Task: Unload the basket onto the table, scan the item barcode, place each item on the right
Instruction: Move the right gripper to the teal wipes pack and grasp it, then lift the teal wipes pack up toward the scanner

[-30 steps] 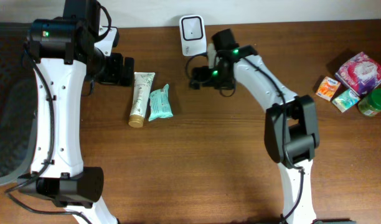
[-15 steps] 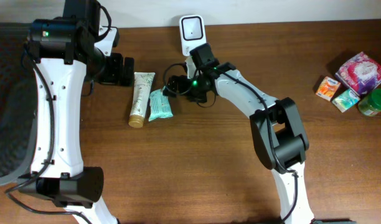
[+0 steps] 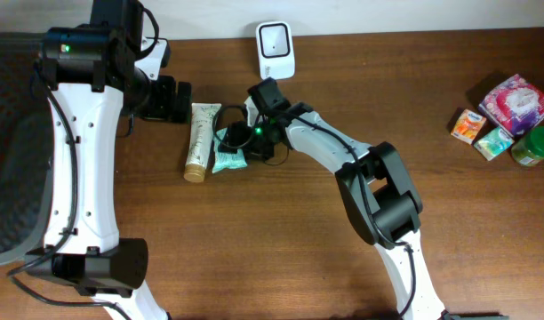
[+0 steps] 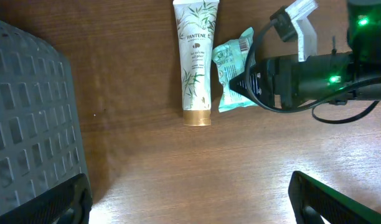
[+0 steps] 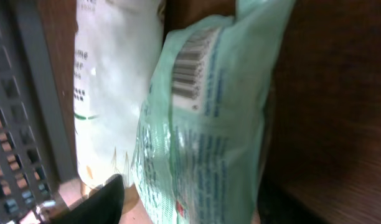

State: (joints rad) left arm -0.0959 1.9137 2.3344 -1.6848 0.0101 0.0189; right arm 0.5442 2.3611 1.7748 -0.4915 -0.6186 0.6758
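Two fingers of the right gripper (image 3: 241, 142) are straddling the teal packet (image 3: 226, 153), lying just beside the shampoo tube (image 3: 199, 138) on the table (image 3: 485, 222); clamped or not, I cannot tell. Left gripper (image 4: 190, 208) is hanging wide open, empty.

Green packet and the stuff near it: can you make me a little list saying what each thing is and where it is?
packet: green packet lying on the table
barcode: barcode on the packet's face, showing
tube: white Pantene tube lying right beside the packet
scanner: white scanner standing at the table's back edge
right gripper: right gripper with fingers either side of the packet; grip unclear
left gripper: left gripper open, holding nothing
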